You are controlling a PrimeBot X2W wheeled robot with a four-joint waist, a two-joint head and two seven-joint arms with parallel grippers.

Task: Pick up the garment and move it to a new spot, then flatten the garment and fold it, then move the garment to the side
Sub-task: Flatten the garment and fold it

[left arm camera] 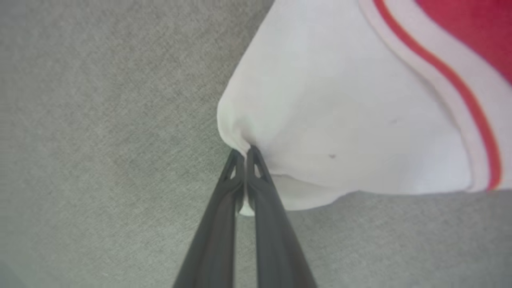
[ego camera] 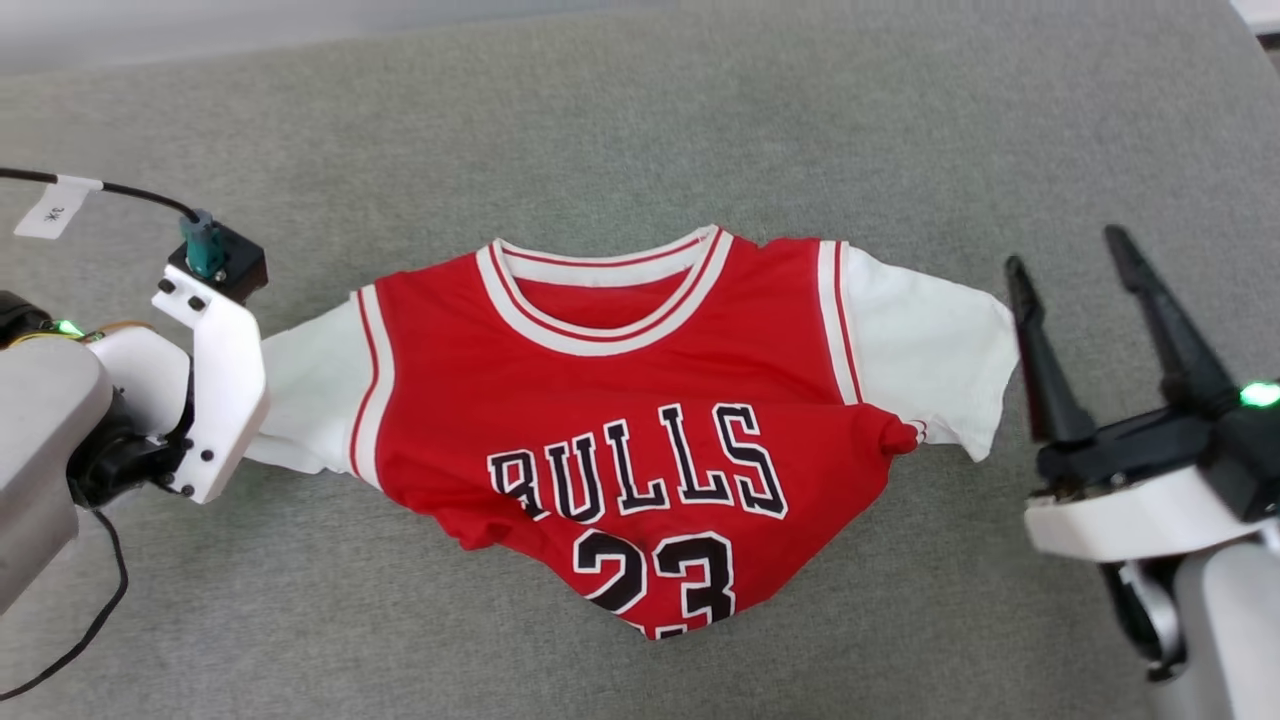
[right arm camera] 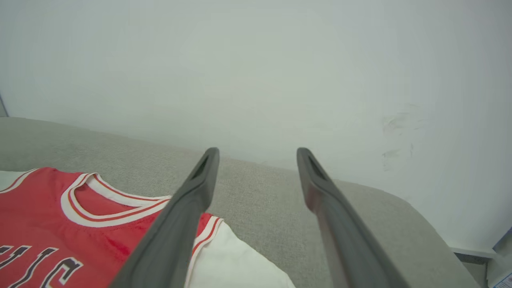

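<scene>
- On the gray cloth surface (ego camera: 640, 120), the garment (ego camera: 620, 400) lies face up in the middle, its bottom bunched, so it is not flat yet.
- Beside the right sleeve (ego camera: 930, 340), the right claw (ego camera: 1065, 250) hangs wide open with nothing in it, ready to help.
- At the left sleeve (left arm camera: 340, 112) edge, the left claw (left arm camera: 244, 152) is pinched tight on the white cloth, likely to pull it flat.
</scene>
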